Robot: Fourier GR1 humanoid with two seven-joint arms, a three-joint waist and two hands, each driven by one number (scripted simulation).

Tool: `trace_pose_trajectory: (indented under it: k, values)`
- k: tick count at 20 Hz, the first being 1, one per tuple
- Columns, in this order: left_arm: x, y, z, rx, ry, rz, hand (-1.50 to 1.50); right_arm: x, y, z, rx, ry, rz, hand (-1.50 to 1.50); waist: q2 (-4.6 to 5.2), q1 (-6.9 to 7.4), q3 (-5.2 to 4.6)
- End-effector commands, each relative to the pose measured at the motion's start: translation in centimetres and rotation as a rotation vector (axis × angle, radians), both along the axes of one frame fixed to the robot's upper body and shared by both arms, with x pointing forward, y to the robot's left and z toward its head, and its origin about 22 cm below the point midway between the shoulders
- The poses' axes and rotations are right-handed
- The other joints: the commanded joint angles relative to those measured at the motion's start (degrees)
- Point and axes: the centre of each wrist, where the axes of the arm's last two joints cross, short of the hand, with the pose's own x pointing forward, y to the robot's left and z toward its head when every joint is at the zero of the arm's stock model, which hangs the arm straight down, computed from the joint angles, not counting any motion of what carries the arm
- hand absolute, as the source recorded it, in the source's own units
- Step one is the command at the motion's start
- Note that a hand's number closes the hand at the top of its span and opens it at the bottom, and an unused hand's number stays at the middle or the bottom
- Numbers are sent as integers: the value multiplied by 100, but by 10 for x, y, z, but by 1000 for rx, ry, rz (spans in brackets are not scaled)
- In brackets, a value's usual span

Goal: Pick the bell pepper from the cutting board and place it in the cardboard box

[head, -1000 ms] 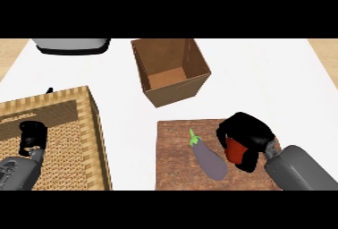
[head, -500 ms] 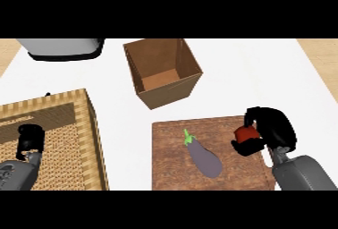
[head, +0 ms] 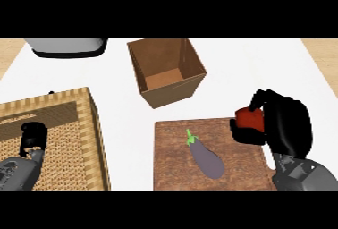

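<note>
Pepper in hand, head view. I see the red bell pepper (head: pixel 249 119) at the far right corner of the cutting board (head: pixel 173 174), wrapped by my right hand (head: pixel 285 127), whose fingers and thumb curl round it from the far and near sides, so that its top shows between them. Whether it rests on the board or is already clear of it, I cannot tell from this angle. I judge the pepper light and hollow, with a smooth waxy skin that may slide against the fingers, and with walls stiff enough to bear a hold yet apt to give if squeezed hard. The best hold is across its widest part, not on the stem, and the present hold appears to lie there. An eggplant (head: pixel 207 158) lies on the board to the left of the pepper, apart from the hand, its green stem pointing to the far side. The cardboard box (head: pixel 192 62) stands upright and open on the white counter (head: pixel 264 67), just beyond the board's far left corner, its bare floor visible. Carrying the pepper there calls for a move forward and leftward that clears the near wall. My left hand (head: pixel 33 137) rests over the woven basket (head: pixel 73 129) at lower left; whether it is open or closed I cannot tell.
</note>
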Motion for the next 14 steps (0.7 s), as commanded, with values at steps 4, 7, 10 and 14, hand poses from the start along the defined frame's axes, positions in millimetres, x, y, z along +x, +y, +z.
trace_pose_trajectory:
  k: [4,7,10,14]
  values:
    - [-4,12,13,200,-105,-146,0,-19,50,48,21,-146,85,150,84,186,18]
    - [7,20,31,199,-126,-153,0,-7,59,58,114,-157,118,150,114,241,25]
    - [8,4,25,222,-131,-174,0,12,72,78,181,-171,133,150,133,328,26]
    - [17,9,35,220,-128,-163,0,33,93,94,264,-178,113,150,153,362,24]
